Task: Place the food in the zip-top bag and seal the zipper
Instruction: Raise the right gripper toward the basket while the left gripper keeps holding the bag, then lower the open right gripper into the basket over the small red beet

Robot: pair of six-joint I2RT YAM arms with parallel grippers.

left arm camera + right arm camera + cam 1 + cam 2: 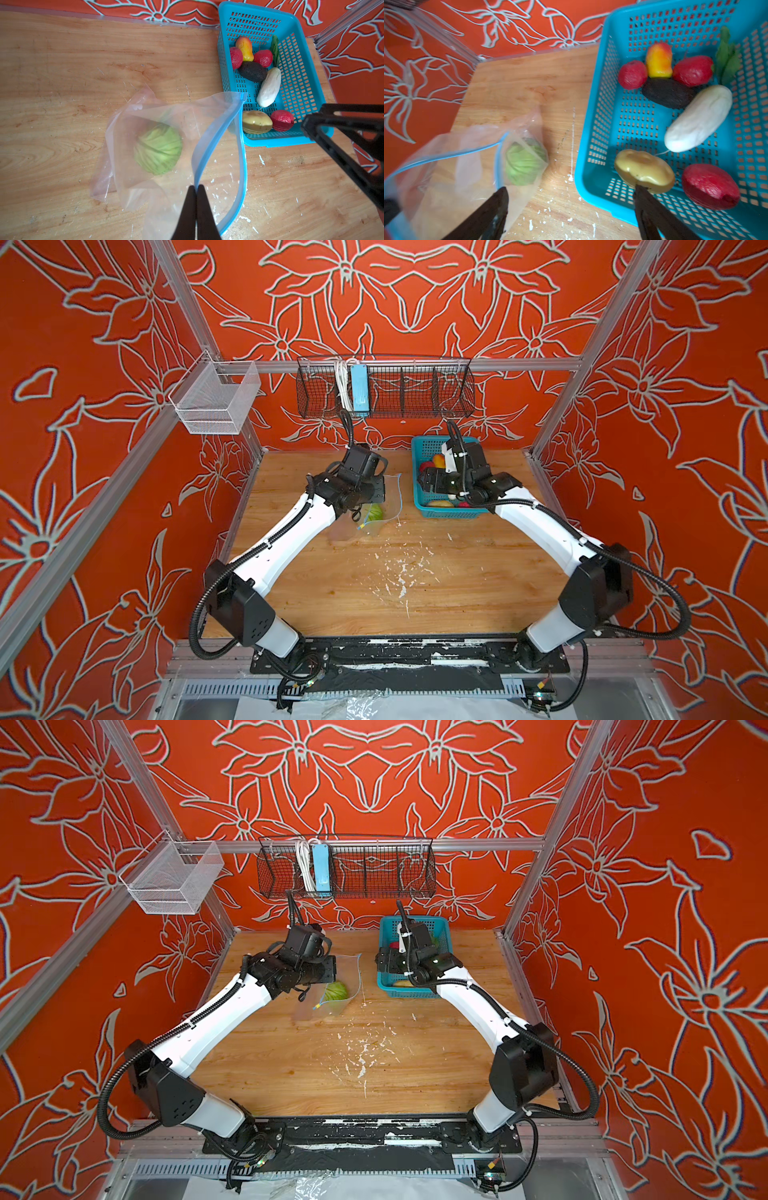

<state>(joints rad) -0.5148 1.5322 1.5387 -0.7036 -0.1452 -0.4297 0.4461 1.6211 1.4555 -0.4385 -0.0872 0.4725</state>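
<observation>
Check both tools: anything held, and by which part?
Left tool is shut on the zip-top bag, pinching the blue zipper strip of one lip, mouth held open. Right tool is open by the basket and holds nothing.

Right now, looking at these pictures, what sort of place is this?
Most likely a robot test cell, not a kitchen: an aluminium frame with orange patterned walls encloses a wooden table, a left arm and a right arm are mounted at its front edge, and the teal basket holds toy-like food.
</observation>
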